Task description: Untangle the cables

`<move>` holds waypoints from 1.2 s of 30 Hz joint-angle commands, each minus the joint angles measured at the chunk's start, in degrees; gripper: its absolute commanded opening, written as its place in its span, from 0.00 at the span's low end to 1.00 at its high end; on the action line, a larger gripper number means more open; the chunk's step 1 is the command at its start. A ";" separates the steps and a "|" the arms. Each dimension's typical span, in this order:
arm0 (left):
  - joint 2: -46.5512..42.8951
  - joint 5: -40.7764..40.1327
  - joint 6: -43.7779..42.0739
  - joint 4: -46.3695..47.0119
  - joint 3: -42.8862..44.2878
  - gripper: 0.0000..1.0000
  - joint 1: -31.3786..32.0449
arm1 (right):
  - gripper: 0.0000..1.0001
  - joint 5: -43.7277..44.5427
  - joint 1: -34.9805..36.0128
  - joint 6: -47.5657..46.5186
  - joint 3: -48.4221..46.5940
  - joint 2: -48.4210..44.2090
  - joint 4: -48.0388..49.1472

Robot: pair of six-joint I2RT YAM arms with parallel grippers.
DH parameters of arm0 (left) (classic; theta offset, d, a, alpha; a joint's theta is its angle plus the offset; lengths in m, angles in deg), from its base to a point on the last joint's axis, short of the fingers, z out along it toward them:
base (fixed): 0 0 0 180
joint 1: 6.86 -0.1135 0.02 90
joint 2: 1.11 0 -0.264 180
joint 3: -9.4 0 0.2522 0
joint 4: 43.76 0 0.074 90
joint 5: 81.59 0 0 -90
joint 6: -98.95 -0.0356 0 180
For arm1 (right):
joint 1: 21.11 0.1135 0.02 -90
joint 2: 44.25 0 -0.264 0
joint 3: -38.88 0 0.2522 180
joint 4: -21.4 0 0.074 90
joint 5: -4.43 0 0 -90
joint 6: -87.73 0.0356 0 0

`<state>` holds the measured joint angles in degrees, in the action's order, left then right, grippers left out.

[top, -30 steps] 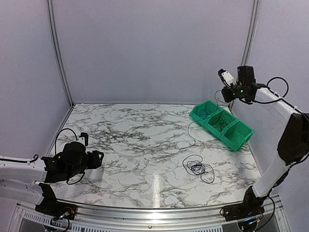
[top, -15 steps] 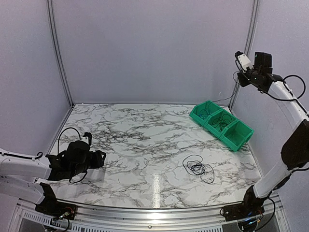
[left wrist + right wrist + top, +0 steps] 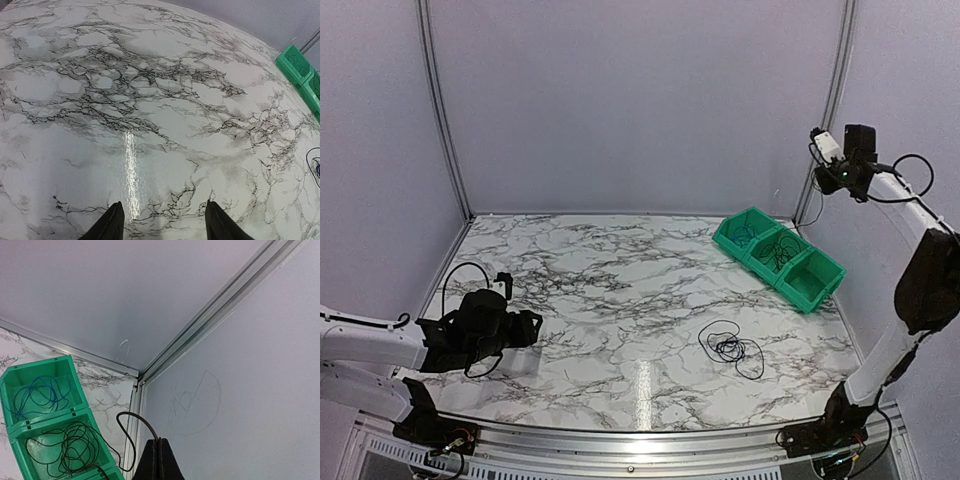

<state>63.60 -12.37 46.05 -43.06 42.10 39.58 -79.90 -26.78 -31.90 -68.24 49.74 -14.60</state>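
A hand-sized tangle of thin black cables (image 3: 730, 348) lies on the marble table at right of centre. Its edge, with a bit of blue, shows at the right border of the left wrist view (image 3: 316, 165). My right gripper (image 3: 823, 180) is raised high by the back right corner post. In its wrist view it (image 3: 159, 441) is shut on one thin black cable (image 3: 131, 415) that loops down towards the green bin. My left gripper (image 3: 525, 328) is open and empty, low over the table's left side, far from the tangle; it also shows in its wrist view (image 3: 162, 215).
A green three-compartment bin (image 3: 817, 290) stands at the back right. Its far compartment holds a blue coil (image 3: 42, 392) and its middle one a black coil (image 3: 75, 445). The enclosure wall and corner post (image 3: 200, 322) are close to my right gripper.
My right arm has swung up and right towards the corner with the cable. The strand that trailed on the table left of the bin is gone. My left gripper shifted slightly right.
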 commanded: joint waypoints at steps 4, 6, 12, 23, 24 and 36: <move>1.10 0.83 0.42 1.79 1.08 0.58 -0.20 | 0.00 -9.25 -0.39 1.88 2.80 7.08 -4.31; 1.44 0.98 0.53 1.88 1.10 0.58 -0.26 | 0.00 -10.39 -0.39 2.45 3.68 8.76 -4.81; 2.79 1.39 0.62 2.19 1.52 0.58 -0.23 | 0.00 -13.22 -0.39 3.43 4.08 13.90 -5.39; 6.31 3.03 1.39 3.33 2.93 0.57 -0.20 | 0.00 -16.51 -0.39 5.16 -1.82 23.77 -8.83; 6.45 3.17 1.48 3.40 2.94 0.57 -0.18 | 0.00 -16.52 -0.40 5.23 -1.71 23.93 -8.73; 9.61 8.51 -1.41 5.10 5.83 0.55 -0.13 | 0.26 -13.60 -0.39 3.55 4.20 13.58 -7.96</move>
<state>71.38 -7.67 46.91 -40.51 45.23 39.58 -95.04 -26.87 -27.74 -65.81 71.03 -23.37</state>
